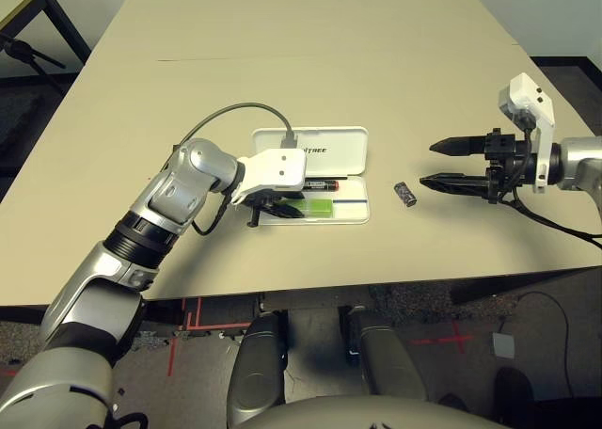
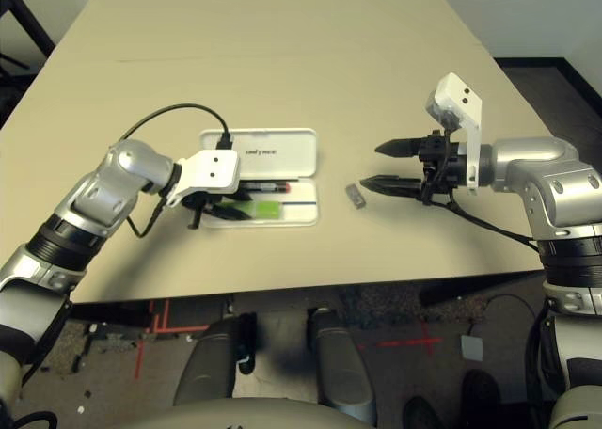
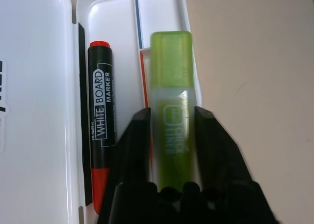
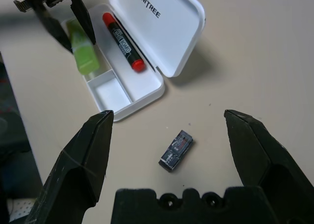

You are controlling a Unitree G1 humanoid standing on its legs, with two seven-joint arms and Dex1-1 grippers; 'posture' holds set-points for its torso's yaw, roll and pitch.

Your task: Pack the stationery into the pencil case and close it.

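The white pencil case [image 1: 324, 150] lies open near the table's front, its lid flat behind the tray. The red marker [image 1: 320, 183] rests in the tray along the hinge side. Beside it, the light green highlighter [image 3: 170, 62] lies in the tray, over a divider. My left gripper [image 1: 287, 208] is opening around the highlighter, one black finger [image 3: 137, 135] along each long side. The tiny dark block [image 1: 405, 195] sits on the table just right of the case. Close to the right of the block, my right gripper [image 1: 427, 163] hovers open, holding nothing.
The beige table [image 1: 282, 53] stretches wide behind the case. Its front edge runs just below the case and the block. A grey cable [image 1: 235, 111] loops over my left wrist. Another table's dark legs [image 1: 33, 53] stand at far left.
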